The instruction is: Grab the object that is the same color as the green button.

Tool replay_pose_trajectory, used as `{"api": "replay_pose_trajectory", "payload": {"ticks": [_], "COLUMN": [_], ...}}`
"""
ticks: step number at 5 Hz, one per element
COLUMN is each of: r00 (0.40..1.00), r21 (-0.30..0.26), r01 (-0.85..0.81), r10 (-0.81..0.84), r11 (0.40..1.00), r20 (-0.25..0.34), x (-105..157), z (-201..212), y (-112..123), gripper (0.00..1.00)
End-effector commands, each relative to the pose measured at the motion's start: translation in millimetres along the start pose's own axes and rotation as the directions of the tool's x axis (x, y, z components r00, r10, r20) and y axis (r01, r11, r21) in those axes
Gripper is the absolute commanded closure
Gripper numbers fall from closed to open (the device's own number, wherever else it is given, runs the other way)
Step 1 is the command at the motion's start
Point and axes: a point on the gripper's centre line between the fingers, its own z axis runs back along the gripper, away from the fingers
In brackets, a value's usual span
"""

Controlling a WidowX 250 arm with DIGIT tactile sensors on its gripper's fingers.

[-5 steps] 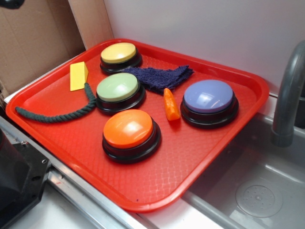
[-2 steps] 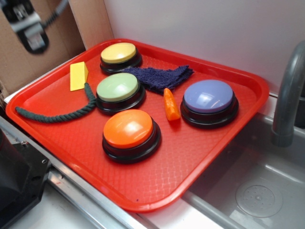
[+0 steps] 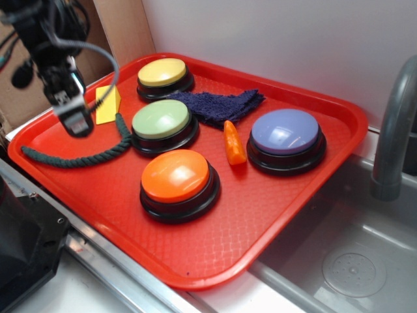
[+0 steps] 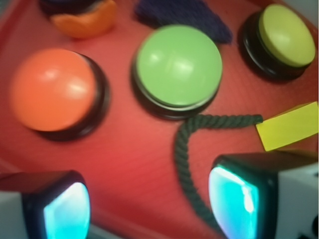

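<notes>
A dark green twisted rope (image 3: pixel 78 156) curves across the left part of the red tray (image 3: pixel 273 208), its end beside the pale green dome button (image 3: pixel 161 119). In the wrist view the rope (image 4: pixel 185 159) runs from below the green button (image 4: pixel 178 64) down towards the right finger (image 4: pixel 234 201). My gripper (image 3: pixel 77 124) hangs over the tray's left side, above the rope, open with nothing between its fingers (image 4: pixel 149 209).
On the tray also sit a yellow wedge block (image 3: pixel 107 103), a yellow button (image 3: pixel 163 73), an orange button (image 3: pixel 176 177), a blue-violet button (image 3: pixel 285 132), a dark blue cloth (image 3: pixel 218 104) and a small orange piece (image 3: pixel 233 143). A sink (image 3: pixel 352 261) and faucet (image 3: pixel 394 130) lie right.
The arm has come down from the upper left corner and now hangs over the tray's left side above the rope. Nothing on the tray has moved.
</notes>
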Motion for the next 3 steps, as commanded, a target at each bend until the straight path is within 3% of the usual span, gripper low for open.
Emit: {"api": "replay_pose_trajectory", "payload": {"ticks": [1, 3], "r00": [0.999, 0.999], "r21": [0.083, 0.061], "r01": [-0.04, 0.003], "r10": [0.042, 0.0], "r11": [0.996, 0.998], "r20": [-0.023, -0.045], "x": [-6.2, -10.9], "z": [-47.7, -72.5], "y": [25.7, 24.6], "gripper": [0.0, 0.0]}}
